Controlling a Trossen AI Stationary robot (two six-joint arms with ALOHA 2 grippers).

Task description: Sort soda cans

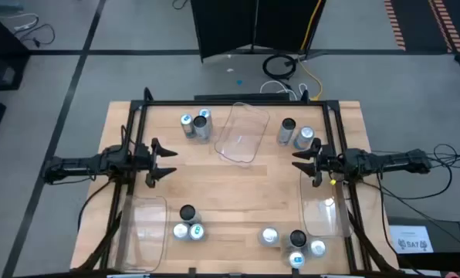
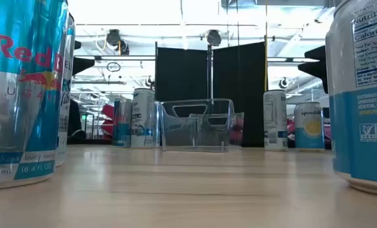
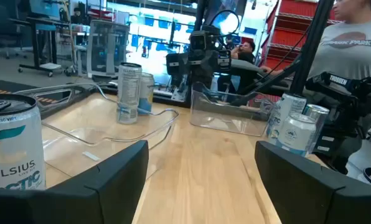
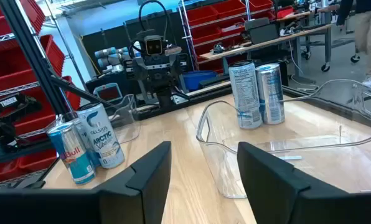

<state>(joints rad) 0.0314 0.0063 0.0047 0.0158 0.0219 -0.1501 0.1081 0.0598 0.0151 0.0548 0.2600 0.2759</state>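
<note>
The soda cans stand upright on their bases in four clusters on the wooden table: far left point(image 1: 194, 124), far right point(image 1: 296, 133), near left point(image 1: 187, 224) and near right point(image 1: 294, 245). My left gripper point(image 1: 168, 161) hovers at the table's left side, open and holding nothing; in its wrist view point(image 3: 201, 180) a Celsius can point(image 3: 11, 149) stands close by. At the right side my right gripper point(image 1: 298, 160) faces it, open with nothing between its fingers point(image 4: 204, 168). Red Bull and Celsius cans point(image 4: 86, 146) show beyond it.
Three clear plastic trays lie on the table: one at the far centre point(image 1: 241, 133), one at the near left point(image 1: 141, 232), one at the right point(image 1: 326, 212) under my right arm. Bare wood lies between the grippers. A black frame point(image 1: 238, 103) runs along the far edge.
</note>
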